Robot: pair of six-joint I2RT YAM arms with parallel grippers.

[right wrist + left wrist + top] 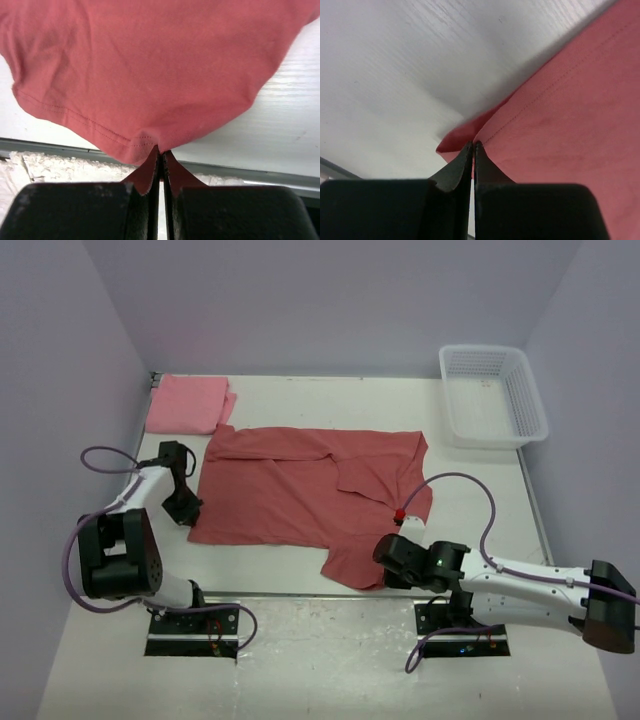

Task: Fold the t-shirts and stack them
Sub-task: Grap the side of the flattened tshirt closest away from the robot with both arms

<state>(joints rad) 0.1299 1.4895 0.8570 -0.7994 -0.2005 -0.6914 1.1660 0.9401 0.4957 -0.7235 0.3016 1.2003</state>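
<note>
Both arms, left arm (138, 492) and right arm (520, 590): white link shells, black joint housings, purple cable (462, 475) looping off each. Black base plates (180, 633). Left gripper (473, 145), right gripper (161, 150): black fingers (455, 172) tapering to wedges.

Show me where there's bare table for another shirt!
Bare table: right of the red shirt, near side of the basket; also the far strip between the pink shirt and basket. The red shirt crowds the middle.

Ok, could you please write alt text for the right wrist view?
The right gripper has its black fingers closed on the hem of the brick-red t-shirt, which fills the upper frame, with the white table behind it.
</note>
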